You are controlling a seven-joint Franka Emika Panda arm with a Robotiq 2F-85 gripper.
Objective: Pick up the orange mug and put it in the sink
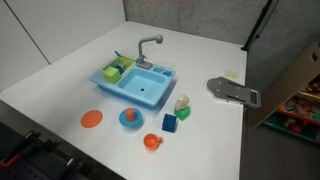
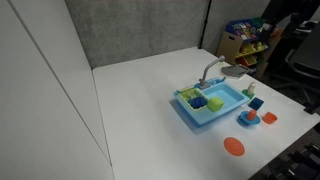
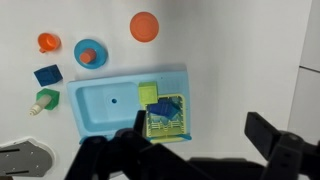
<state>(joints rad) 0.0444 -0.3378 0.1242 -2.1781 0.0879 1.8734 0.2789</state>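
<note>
The orange mug (image 1: 152,142) is sitting on the white counter (image 1: 60,70), outside the sink, low in the frame and a little right of centre in an exterior view. It is showing as a small, smooth, plastic-looking cup. In the wrist view it is sitting in the upper left corner (image 3: 48,42), with a small handle sticking out to one side.

The jaws of the gripper (image 3: 195,160) are showing as dark, blocky shapes along the bottom edge of the wrist view. They are standing wide apart, holding nothing and touching nothing. The mug is lying well apart from them, across the frame.

Just beside the mug, a round blue dish (image 3: 90,53) is carrying a small orange piece at its middle. Near the mug, a dark blue cube (image 3: 47,75) is resting on the counter. Below the cube in the wrist view, a green and white object (image 3: 42,100) is lying; its white part is shaped like a small bottle. A flat orange disc (image 3: 145,26) is lying near the top of that view, apart from the others.

The sink (image 3: 110,100) is a light blue, rectangular toy basin with rounded corners, sitting mid-frame between the mug and the jaws. A green and yellow slatted rack (image 3: 165,115) is filling its right compartment. A grey faucet (image 1: 148,45) is rising from its back edge. A flat grey metal-looking piece (image 1: 232,91) is lying at the right side of the counter.
</note>
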